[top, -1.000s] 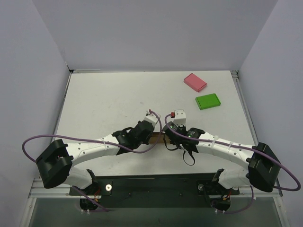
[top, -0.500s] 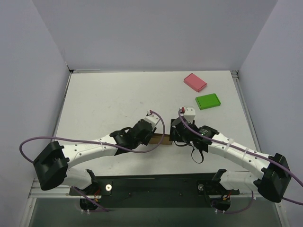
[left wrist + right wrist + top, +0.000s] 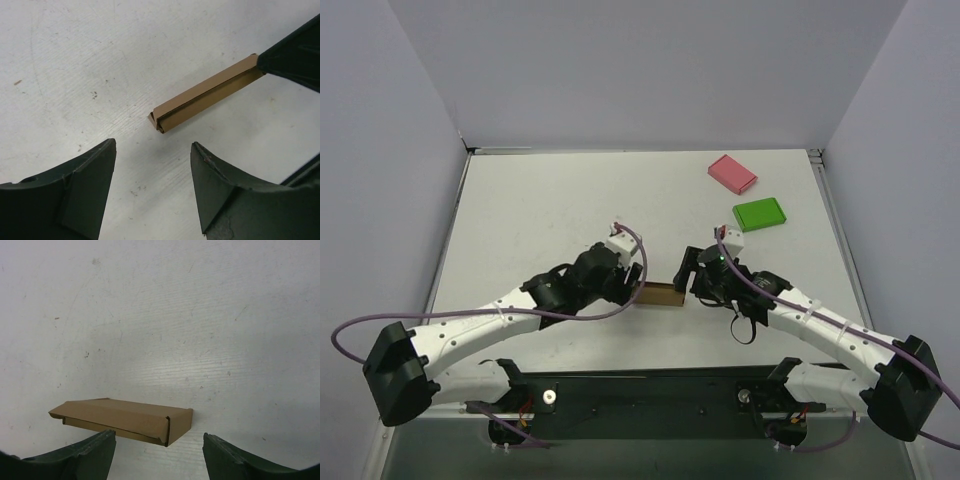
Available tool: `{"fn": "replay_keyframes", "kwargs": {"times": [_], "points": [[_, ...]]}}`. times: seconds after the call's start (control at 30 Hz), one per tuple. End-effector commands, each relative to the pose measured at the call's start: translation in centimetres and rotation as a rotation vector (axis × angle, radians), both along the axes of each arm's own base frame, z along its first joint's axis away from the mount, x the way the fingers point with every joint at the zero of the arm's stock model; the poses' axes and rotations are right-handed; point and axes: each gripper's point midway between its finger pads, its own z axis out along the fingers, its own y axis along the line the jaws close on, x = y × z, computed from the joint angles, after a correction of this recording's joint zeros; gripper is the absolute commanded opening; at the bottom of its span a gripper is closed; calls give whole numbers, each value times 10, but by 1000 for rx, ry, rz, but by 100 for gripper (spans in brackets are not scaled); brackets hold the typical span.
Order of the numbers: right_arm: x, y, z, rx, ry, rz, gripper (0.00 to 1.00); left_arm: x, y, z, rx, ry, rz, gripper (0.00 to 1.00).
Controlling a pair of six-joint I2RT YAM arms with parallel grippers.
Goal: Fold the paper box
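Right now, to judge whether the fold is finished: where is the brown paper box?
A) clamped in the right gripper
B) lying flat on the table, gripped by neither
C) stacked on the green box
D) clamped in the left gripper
B: the paper box lies flat on the table between the two arms, and the left gripper and the right gripper both stand open, neither clamping it.

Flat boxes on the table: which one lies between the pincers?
The brown paper box; the pink box and green box lie farther back, to the right.
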Motion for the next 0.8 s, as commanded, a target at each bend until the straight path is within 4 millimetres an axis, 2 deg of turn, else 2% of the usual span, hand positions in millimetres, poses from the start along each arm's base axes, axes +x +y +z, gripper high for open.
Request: {"fn": "replay_keyframes", "kwargs": {"times": [0.0,0.07,0.17,0.4,0.47,0.77], "points": [[7,5,4,83,-28,-49,70,3,-3,26,-252,131,27,70],[8,6,1,87,-26,-55,69,8,-12,36,-334,143,19,70],[8,6,-3,93,-20,-63,69,20,-19,40,-407,160,66,69],[8,3,-11,86,-19,-86,68,33,-31,21,-494,239,119,67],[9,3,-13,89,-16,-90,67,38,-36,22,-526,235,127,66],[8,1,-27,69,1,-98,65,40,-37,1,-511,262,153,63]]}}
